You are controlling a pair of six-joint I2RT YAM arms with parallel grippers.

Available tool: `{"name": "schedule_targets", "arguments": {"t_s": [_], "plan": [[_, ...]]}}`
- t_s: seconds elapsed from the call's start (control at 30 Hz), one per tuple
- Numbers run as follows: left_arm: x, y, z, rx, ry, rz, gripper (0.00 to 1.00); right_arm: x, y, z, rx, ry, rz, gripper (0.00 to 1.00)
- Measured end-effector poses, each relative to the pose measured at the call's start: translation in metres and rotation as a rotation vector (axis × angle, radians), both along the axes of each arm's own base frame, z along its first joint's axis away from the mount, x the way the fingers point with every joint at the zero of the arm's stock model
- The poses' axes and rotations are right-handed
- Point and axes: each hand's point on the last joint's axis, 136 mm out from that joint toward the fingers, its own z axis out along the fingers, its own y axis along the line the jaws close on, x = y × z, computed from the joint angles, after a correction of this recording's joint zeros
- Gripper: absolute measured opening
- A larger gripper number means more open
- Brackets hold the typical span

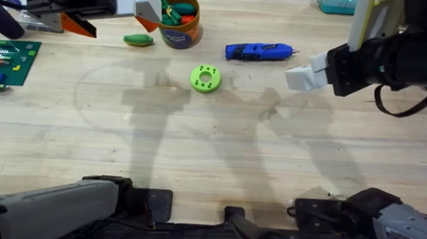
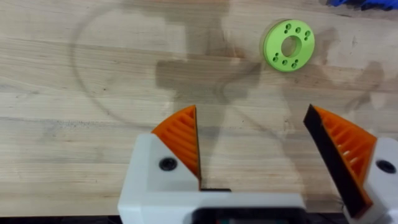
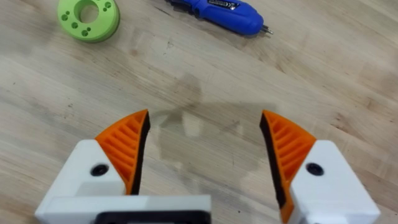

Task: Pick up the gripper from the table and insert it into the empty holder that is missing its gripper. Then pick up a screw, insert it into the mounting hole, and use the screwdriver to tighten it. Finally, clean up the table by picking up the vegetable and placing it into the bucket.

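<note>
Both my grippers hang well above the wood. The left gripper [image 2: 252,143] is open, with nothing between its orange pads, and the right gripper [image 3: 205,149] is open as well. At the back lies the blue screwdriver [image 1: 257,52] [image 3: 217,9], its bit pointing right. The flat green vegetable [image 1: 137,40] rests just left of the orange-brown bucket [image 1: 178,34], which holds several toy pieces. My white and orange left gripper hangs at the back left. A dark arm with a white finger [image 1: 305,76] reaches in from the right. Which one is the holder I cannot tell. The screw is out of view.
A green disc with holes [image 1: 206,78] [image 2: 288,45] [image 3: 88,17] lies in front of the bucket. A green studded board [image 1: 7,60] with small parts sits at the left edge. My left gripper's orange pad [image 1: 77,25] and dark arm hang at the back left.
</note>
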Motion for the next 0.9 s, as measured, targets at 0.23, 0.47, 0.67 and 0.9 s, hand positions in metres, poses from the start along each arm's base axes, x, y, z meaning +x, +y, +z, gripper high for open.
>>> {"name": "schedule_targets", "arguments": {"t_s": [0.23,0.47,0.67,0.9], "plan": [[-0.004,-0.002,-0.004,-0.01,0.031,-0.002,0.987,-0.002,-0.001,-0.002,-0.004,0.01,0.0,0.983],[0.023,0.002,-0.008,-0.063,-0.006,0.147,0.987,-0.002,-0.001,-0.002,-0.004,0.01,0.0,0.983],[0.05,0.027,-0.036,-0.133,0.058,0.435,0.987,-0.002,-0.001,-0.002,-0.004,0.01,0.0,0.983],[0.091,0.055,-0.094,-0.195,0.151,0.738,0.987,-0.002,-0.001,-0.002,-0.005,0.012,0.0,0.983]]}}
